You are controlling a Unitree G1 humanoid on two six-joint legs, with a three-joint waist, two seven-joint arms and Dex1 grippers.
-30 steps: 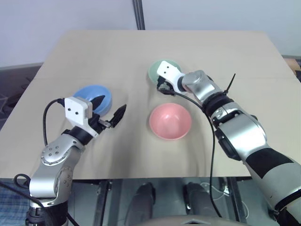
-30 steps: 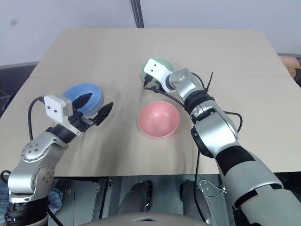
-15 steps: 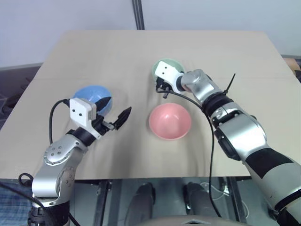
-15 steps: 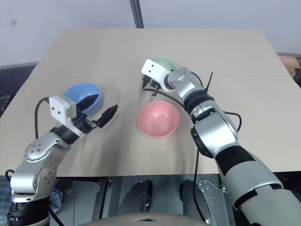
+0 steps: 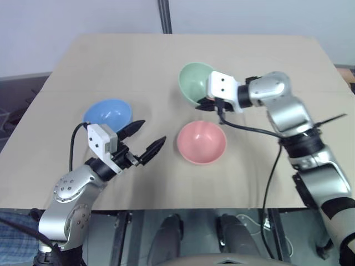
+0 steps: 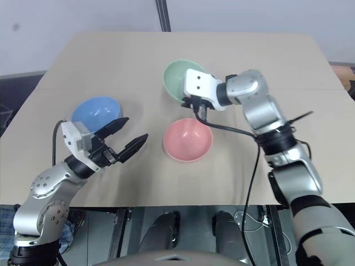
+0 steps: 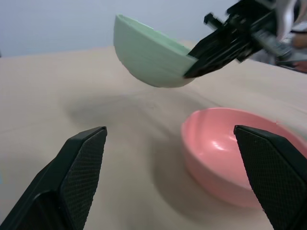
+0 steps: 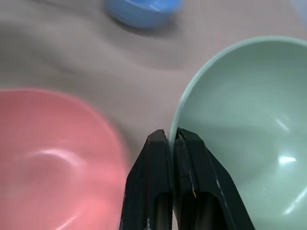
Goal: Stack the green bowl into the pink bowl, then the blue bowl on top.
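My right gripper (image 5: 206, 103) is shut on the near rim of the green bowl (image 5: 194, 82), which hangs tilted above the table beyond the pink bowl (image 5: 201, 142). In the right wrist view the fingers (image 8: 165, 158) pinch the green bowl's rim (image 8: 180, 115), with the pink bowl (image 8: 53, 153) below. The pink bowl rests upright mid-table. The blue bowl (image 5: 108, 113) sits at the left. My left gripper (image 5: 145, 138) is open just in front of the blue bowl, pointing toward the pink one, with nothing between its fingers (image 7: 79, 167).
The light wooden table (image 5: 166, 61) stretches back to a pale wall. A black cable (image 5: 266, 133) loops from my right wrist over the table beside the pink bowl. A dark post (image 5: 164, 16) stands behind the far edge.
My right gripper closed on the green bowl's rim, lifted it off the table and drew it back, tilting it. My left gripper shifted a little toward the pink bowl, still open.
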